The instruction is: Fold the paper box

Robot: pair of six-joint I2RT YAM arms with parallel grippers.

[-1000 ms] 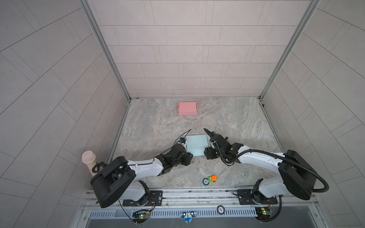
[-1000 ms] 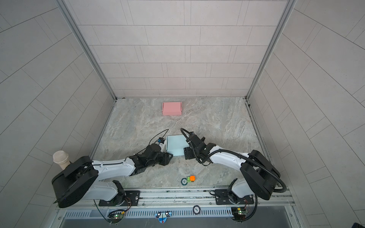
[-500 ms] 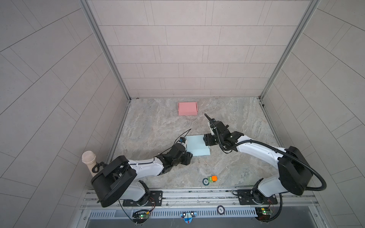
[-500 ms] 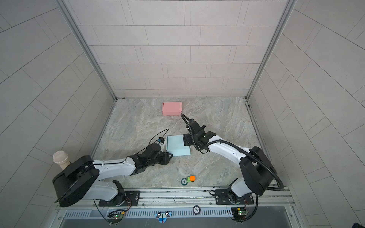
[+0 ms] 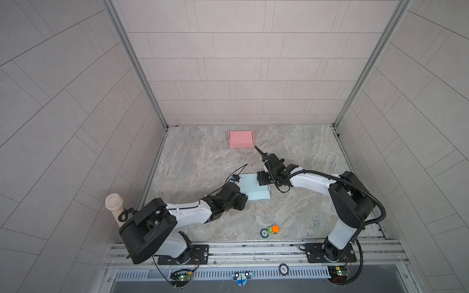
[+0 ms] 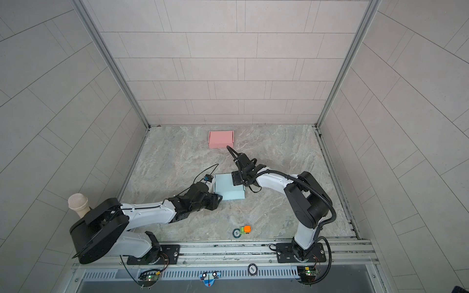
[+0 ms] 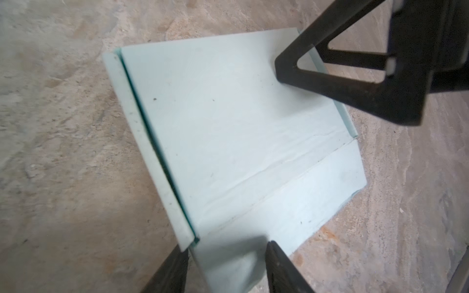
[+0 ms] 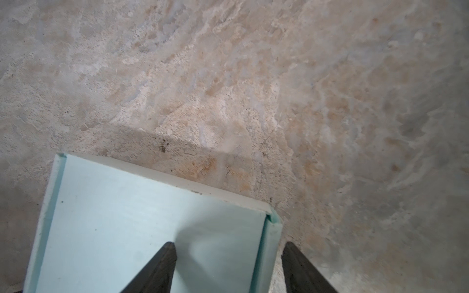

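Paper box [image 5: 253,189] sat with the right pincer [image 8: 228,244] open astride its 2 o'clock wall; the left pincer [image 7: 225,243] straddled its 8 o'clock flap, grip unclear.

paper box [image 5: 252,189] central, second box [image 5: 241,139] behind (by wall [image 5: 241,101])

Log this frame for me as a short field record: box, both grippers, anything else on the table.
blue paper box: centre, partly folded, one flap out flat
left gripper: jaws open, astride a corner flap
right gripper: jaws open, astride a side wall
pink box: folded, at the back
orange-green item: near the front edge
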